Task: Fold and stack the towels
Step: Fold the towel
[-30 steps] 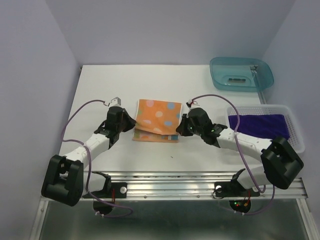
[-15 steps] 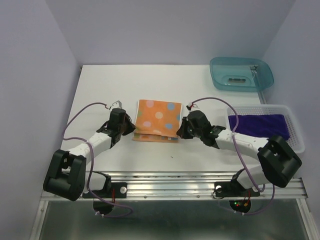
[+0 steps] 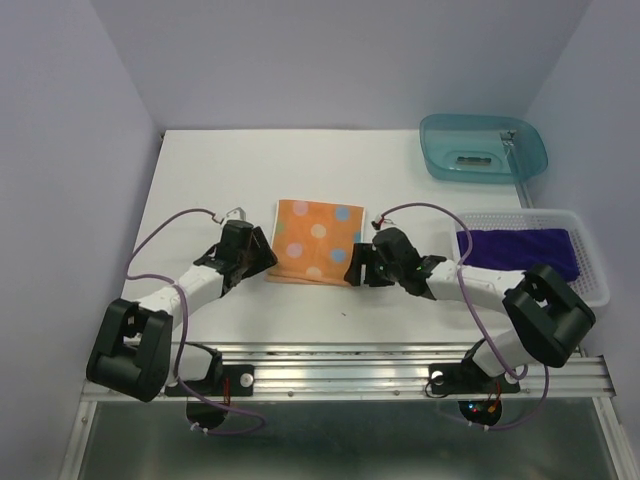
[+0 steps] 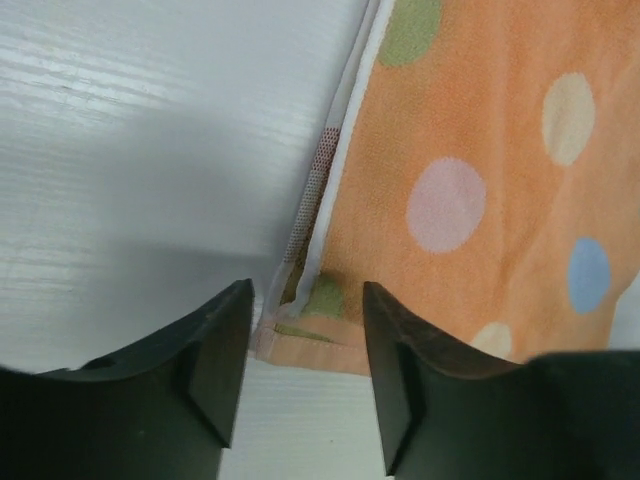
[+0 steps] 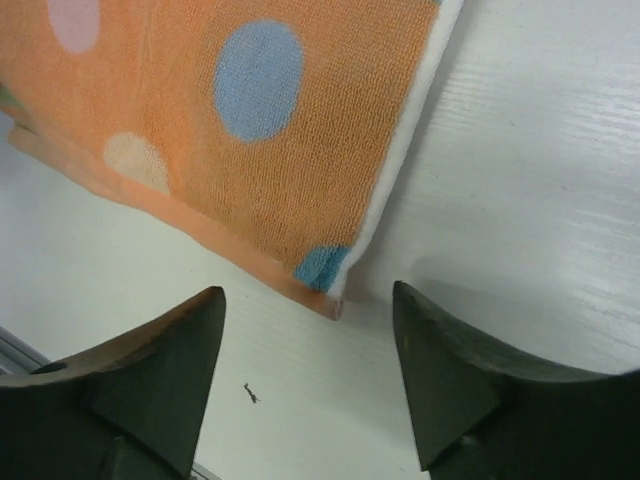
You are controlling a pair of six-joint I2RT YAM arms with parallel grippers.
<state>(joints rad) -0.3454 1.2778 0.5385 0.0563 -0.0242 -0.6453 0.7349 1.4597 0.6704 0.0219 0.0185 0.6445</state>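
While both arms reach in low from near edge, left gripper point(image 3: 262, 258) spread wide, nothing between jaws, tips framing near-left corner of orange dotted towel point(image 3: 315, 240). Over at near-right corner, right gripper point(image 3: 352, 268) likewise parted, empty. Towel folded, flat on white table point(image 3: 230, 170), mid-table, lower layer peeking along near edge. Further right, purple towel point(image 3: 520, 248) lying in white basket point(image 3: 597, 270). Far right corner: teal tray point(image 3: 432, 140).

Dotted orange towel point(image 3: 318, 242), purple towel point(image 3: 520, 250) in basket point(image 3: 597, 272)
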